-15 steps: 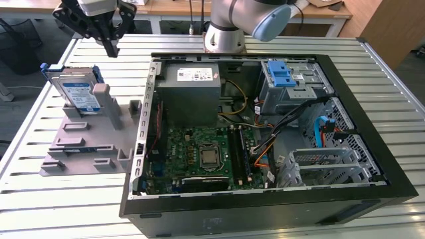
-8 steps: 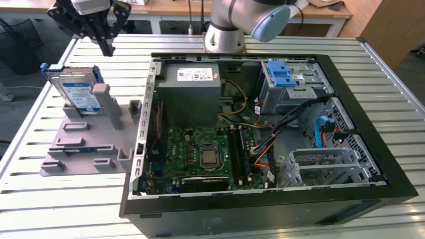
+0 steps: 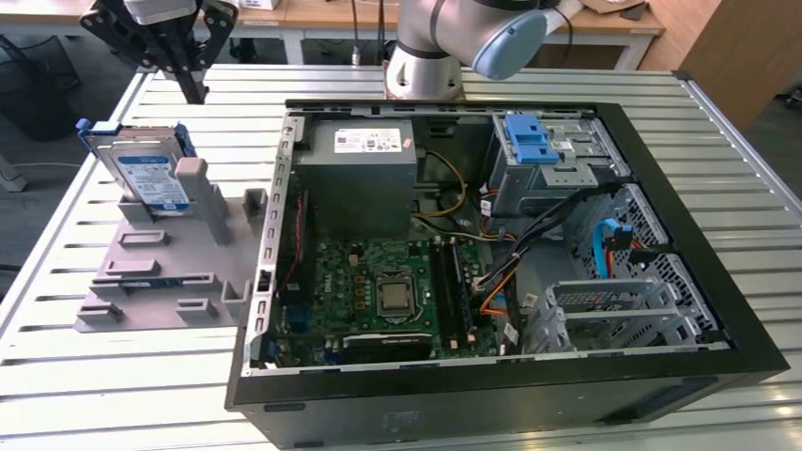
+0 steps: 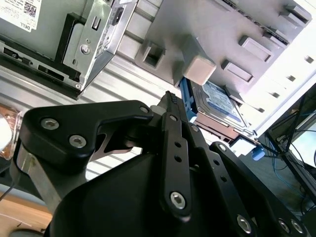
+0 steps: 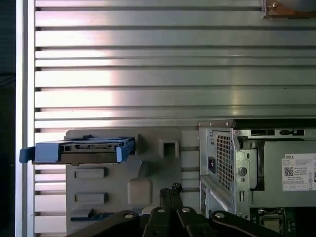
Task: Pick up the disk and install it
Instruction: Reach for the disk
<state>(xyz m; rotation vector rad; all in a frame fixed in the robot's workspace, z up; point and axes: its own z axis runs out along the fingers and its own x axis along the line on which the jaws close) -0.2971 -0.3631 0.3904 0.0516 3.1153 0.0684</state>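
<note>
End effector (image 3: 195,92): fingers pressed together, gripping nothing, above the slatted surface (image 3: 126,395) | disk (image 3: 146,175): stood on edge in the grey holder (image 3: 150,282), apart from the end effector, at its 7 o'clock in the exterior view | open computer case (image 3: 501,399): at the holder's 3 o'clock

Arm (image 3: 424,58) is standing upright on its base at the back of the exterior view, with a blue-capped joint (image 3: 508,42) jutting toward that view's right. Gripper (image 3: 195,91) is hanging at the exterior view's far left, pointing downward and tilting slightly. Black linkage bars are folding inward. In both wrist views the jaws are pressing together at the fingertips (image 5: 165,197), gripping nothing.
</note>
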